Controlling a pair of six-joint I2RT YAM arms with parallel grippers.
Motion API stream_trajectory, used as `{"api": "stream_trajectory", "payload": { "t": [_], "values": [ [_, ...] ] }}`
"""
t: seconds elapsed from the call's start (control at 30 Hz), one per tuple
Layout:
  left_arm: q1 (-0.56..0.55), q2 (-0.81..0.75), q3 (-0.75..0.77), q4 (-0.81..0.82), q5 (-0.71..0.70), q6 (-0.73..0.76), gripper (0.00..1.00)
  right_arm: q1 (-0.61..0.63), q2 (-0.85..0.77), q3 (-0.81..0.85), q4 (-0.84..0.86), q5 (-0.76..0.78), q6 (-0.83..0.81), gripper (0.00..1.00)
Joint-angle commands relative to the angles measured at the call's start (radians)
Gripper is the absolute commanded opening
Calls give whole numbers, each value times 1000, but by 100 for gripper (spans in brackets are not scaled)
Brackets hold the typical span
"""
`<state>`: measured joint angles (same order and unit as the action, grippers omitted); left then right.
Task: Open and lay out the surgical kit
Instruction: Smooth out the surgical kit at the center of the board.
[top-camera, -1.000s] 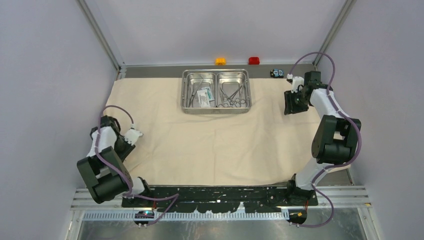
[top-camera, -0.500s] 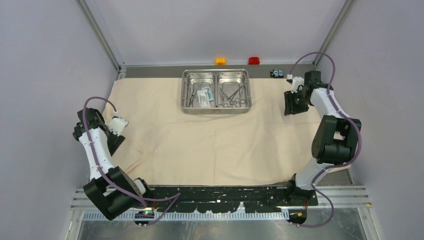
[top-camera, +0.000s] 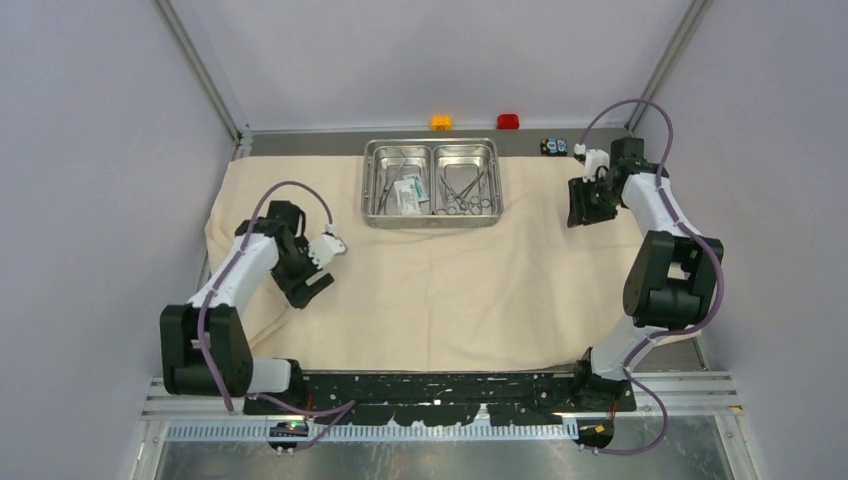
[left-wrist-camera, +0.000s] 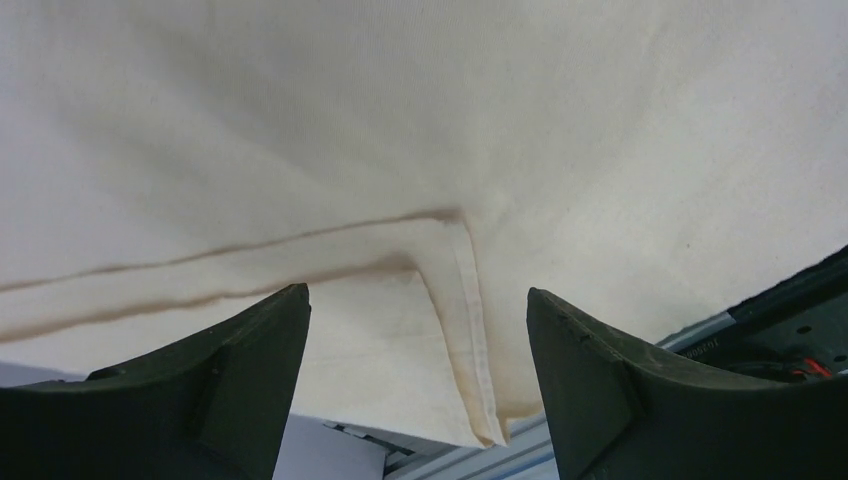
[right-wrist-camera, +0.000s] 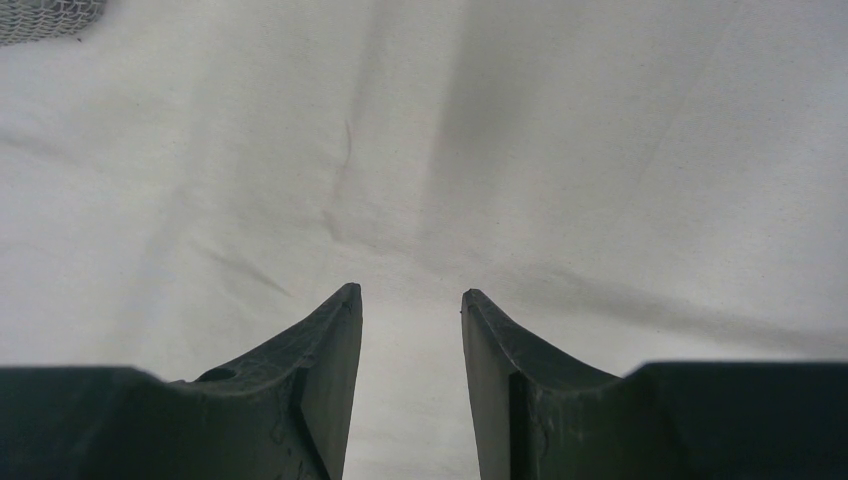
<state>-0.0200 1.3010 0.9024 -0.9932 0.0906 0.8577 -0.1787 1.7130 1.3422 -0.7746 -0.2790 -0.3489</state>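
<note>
Beige cloth (top-camera: 450, 300), big, lies spread flat w/ shiny two-compartment steel tray (top-camera: 430, 221) at far centre, slim ring-handled steel clamps (top-camera: 465, 192) & small white/teal packets (top-camera: 408, 193) not yet laid out; left pincer (left-wrist-camera: 418, 293) wide, empty, over cloth's left; right pincer (right-wrist-camera: 410, 291) narrow gap, empty, far-right.

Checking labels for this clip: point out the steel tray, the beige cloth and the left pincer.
steel tray (top-camera: 432, 223): top view, near rim.
beige cloth (top-camera: 440, 300): top view, bare middle.
left pincer (left-wrist-camera: 418, 293): left wrist view, midway between fingertips.
</note>
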Motion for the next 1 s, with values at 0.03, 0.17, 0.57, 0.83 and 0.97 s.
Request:
{"api": "stream_trajectory", "payload": {
  "t": [0.03, 0.17, 0.57, 0.83, 0.97],
  "values": [
    [-66, 125, 26, 118, -26, -49, 81, 1, -48, -31, 13, -19, -7, 47],
    [-81, 186, -2, 166, -80, -34, 76, 2, -55, -55, 18, -13, -18, 46],
    [-77, 233, -105, 236, -178, 11, 61, 1, -59, -77, 18, -19, -22, 45],
    [43, 229, -121, 200, -188, 63, 36, 1, -81, -81, 11, -5, -24, 45],
    [138, 212, -118, 173, -184, 100, 21, 2, -83, -72, 1, -3, -27, 45]
  ]
}}
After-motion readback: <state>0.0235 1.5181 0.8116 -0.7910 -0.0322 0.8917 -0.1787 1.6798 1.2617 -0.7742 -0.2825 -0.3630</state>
